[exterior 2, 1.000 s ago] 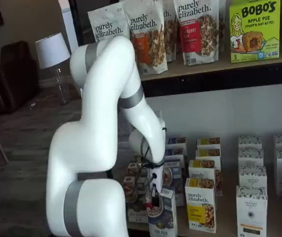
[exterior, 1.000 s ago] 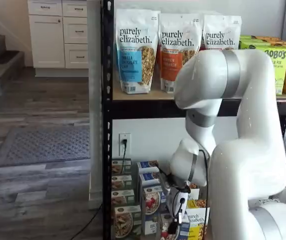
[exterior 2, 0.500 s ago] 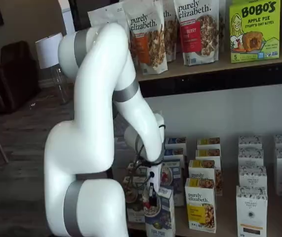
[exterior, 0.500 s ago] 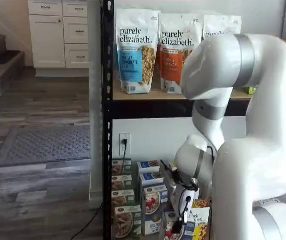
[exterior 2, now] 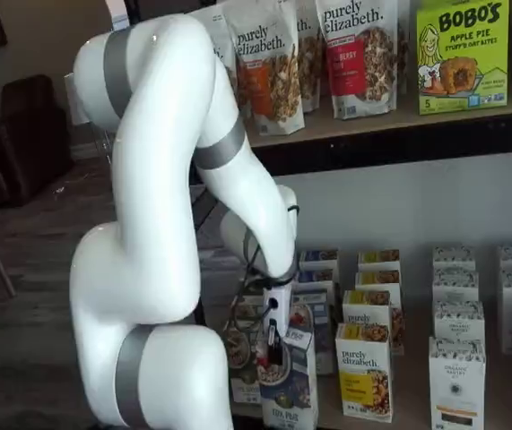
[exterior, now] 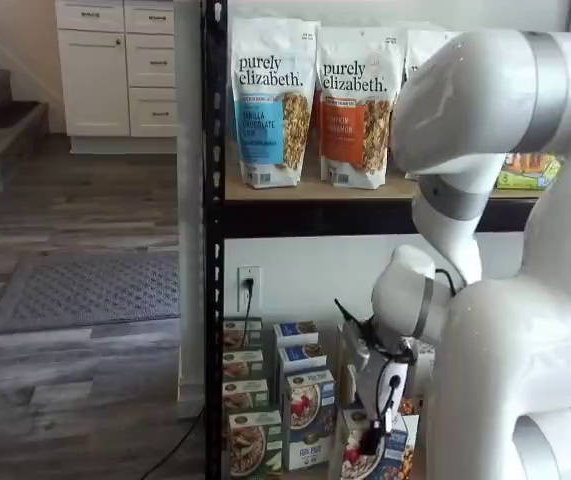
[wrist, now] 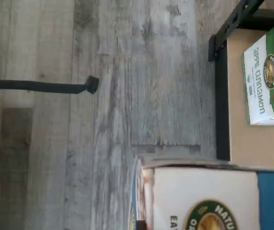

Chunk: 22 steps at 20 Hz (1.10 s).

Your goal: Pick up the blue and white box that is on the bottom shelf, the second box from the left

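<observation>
Change: since the earlier frames you have drawn the arm back from the rack, and the blue and white box (exterior 2: 289,381) has come forward with it, out of its row and tilted.
Gripper: the gripper (exterior 2: 274,345) is clamped on the top edge of that box; in both shelf views the black fingers (exterior: 372,440) sit against the cardboard with no gap showing.
Box now: it hangs from the fingers at the front edge of the bottom shelf (exterior 2: 408,414), leaning outward, in front of the boxes left in its column (exterior: 308,417) (the wrist view shows its white top and blue band close under the camera, out over the grey floor).
Neighbours: the green-banded boxes (exterior: 249,443) stand on one side, and the yellow-banded "purely elizabeth" box (exterior 2: 364,371) on the other; both are upright.
Progress: the box is gripped and pulled forward; from these views I cannot tell whether its lower edge is clear of the shelf.
Step in hand: you are lifting it clear.
How to do it well: keep the grip firm, since a pinch on the top edge lets a tilted box swing. Draw straight out, away from the black frame post (wrist: 220,100), then raise smoothly without jerks.
</observation>
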### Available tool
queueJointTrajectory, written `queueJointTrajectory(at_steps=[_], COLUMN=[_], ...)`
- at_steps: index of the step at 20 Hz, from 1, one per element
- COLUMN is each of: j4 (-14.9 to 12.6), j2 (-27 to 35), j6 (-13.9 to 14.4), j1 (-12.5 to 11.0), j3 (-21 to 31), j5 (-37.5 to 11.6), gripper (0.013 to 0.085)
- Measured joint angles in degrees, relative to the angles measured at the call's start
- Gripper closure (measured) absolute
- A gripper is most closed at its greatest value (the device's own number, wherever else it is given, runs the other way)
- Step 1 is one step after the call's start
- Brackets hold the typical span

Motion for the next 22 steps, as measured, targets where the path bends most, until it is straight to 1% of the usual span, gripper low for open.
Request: queueJointTrajectory(at_steps=[3, 7, 13, 17, 22], j4=[-1.6, -4.3, -7.1, -8.5, -9.1], j2=[-3.4, -7.4, -11.6, -14.0, -16.2], j6=[1.2, 3.5, 5.9, 7.1, 7.9], j1=[-0.5, -1.1, -1.8, -2.1, -2.0], j3=[1.7, 3.3, 4.7, 5.6, 6.6], j5=[1.2, 3.5, 6.6, 8.1, 8.9], gripper=[0.0450, 0.0450, 0.0450, 0.0450, 0.0450])
